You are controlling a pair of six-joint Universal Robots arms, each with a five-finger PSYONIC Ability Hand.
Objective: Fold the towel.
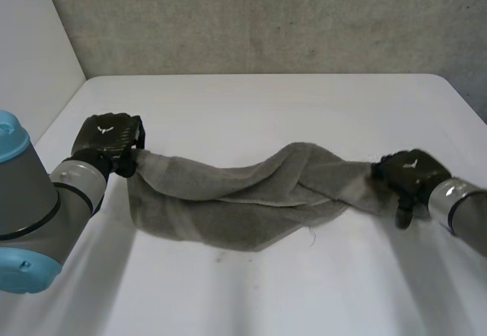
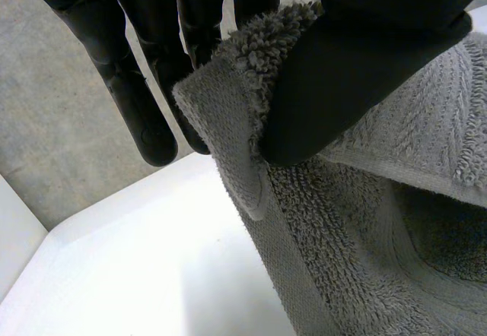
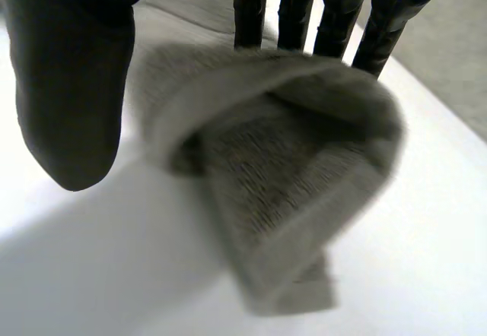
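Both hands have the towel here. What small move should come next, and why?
Probably draw the hands slightly apart. The left hand and right hand each hold one end of the towel, but it sags to the table, bunched and twisted in the middle. Pulling it taut should smooth it before any fold.

- left hand (image 1: 106, 140), at left: black, small white mark on its back
- left arm (image 1: 38, 199), lower left: grey, light-blue caps
- right hand (image 1: 407, 172), at right: black, white mark
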